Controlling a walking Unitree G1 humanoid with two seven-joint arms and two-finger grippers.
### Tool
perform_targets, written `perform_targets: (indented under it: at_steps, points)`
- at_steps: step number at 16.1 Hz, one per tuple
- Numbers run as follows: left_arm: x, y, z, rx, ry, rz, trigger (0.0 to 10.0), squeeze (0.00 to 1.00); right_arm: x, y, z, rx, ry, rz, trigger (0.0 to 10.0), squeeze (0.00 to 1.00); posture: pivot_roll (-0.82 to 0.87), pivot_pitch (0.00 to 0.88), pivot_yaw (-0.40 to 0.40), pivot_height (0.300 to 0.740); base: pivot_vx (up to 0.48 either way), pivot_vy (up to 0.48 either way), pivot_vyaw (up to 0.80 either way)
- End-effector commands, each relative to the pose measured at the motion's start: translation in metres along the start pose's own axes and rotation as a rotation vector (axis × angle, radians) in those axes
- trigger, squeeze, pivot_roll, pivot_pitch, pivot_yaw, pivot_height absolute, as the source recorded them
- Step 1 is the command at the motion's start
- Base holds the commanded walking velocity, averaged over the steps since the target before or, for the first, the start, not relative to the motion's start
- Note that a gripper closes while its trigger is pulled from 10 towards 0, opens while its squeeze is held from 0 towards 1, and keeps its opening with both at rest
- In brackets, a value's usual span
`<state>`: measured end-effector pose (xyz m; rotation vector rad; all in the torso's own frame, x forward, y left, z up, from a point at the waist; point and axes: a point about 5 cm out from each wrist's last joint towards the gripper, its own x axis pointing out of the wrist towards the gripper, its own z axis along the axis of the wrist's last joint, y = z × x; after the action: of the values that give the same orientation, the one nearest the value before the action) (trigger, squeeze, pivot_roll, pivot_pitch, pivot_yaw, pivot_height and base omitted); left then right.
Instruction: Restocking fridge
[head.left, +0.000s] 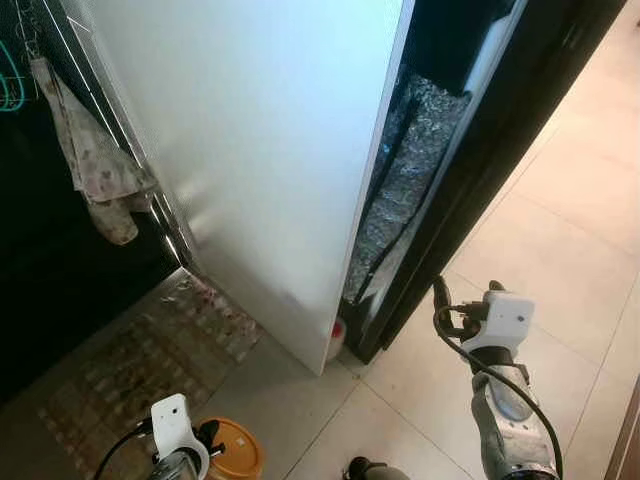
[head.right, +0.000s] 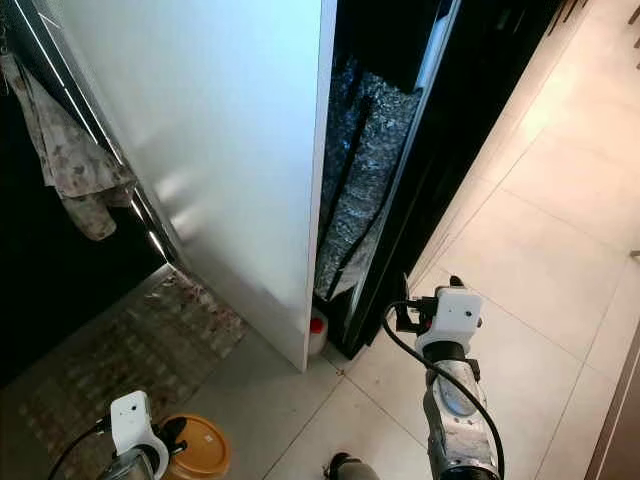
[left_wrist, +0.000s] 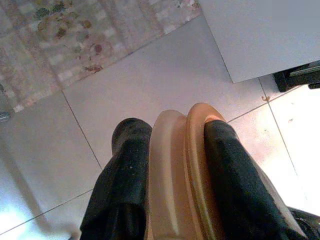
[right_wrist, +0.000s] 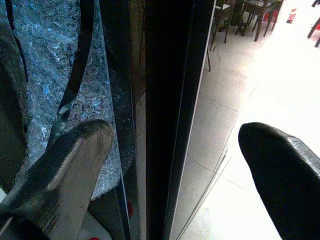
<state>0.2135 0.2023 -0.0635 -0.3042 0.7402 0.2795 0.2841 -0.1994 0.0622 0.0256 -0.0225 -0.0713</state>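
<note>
Pale floor tiles (head.left: 560, 230) lie below us; our left pincer (left_wrist: 175, 175) pinches a round tub with an orange plastic lid (left_wrist: 187, 165), which could slip, while our spread right pincer (right_wrist: 175, 165) risks catching the dark door edge (right_wrist: 170, 100).

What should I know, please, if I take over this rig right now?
Left gripper: shut on a round tub with an orange plastic lid, held low over the pale tiled floor.
Right gripper: open, raised towards the tall black panel edge beside the silver bubble-wrap sheet.
The white fridge side stands just ahead.
Done: tub picked up.
Left: probably reaching the fridge and stocking it.
</note>
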Motion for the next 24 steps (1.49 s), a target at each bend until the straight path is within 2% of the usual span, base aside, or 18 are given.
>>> perform_targets:
  at_steps: [1, 9, 13, 21, 24]
  points:
    - [-0.003, 0.003, -0.01, 0.002, 0.038, 0.009, 10.0, 0.0, -0.005, -0.003, -0.006, -0.001, 0.019, -0.011, 10.0, 0.0, -0.09, 0.156, 0.002, 0.74, 0.247, 0.0, 0.0]
    - [-0.003, 0.005, -0.011, 0.016, 0.048, 0.013, 10.0, 0.0, -0.006, -0.002, -0.006, 0.001, 0.018, -0.005, 10.0, 0.0, -0.09, 0.157, 0.0, 0.74, 0.291, 0.0, 0.0]
    - [-0.003, 0.006, -0.013, 0.015, 0.05, 0.017, 10.0, 0.0, -0.007, -0.003, -0.006, -0.001, 0.018, -0.008, 10.0, 0.0, -0.09, 0.157, -0.002, 0.74, 0.0, 0.0, 0.0]
    - [-0.005, 0.008, -0.017, 0.02, 0.059, 0.025, 10.0, 0.0, -0.033, -0.021, -0.016, -0.039, 0.038, -0.146, 10.0, 0.0, -0.09, 0.144, -0.004, 0.74, 0.0, 0.0, 0.0]
    - [-0.005, 0.009, -0.018, 0.023, 0.061, 0.023, 10.0, 0.0, -0.036, -0.029, -0.01, -0.069, 0.006, -0.22, 10.0, 0.0, -0.09, 0.142, -0.002, 0.74, 0.0, 0.0, 0.0]
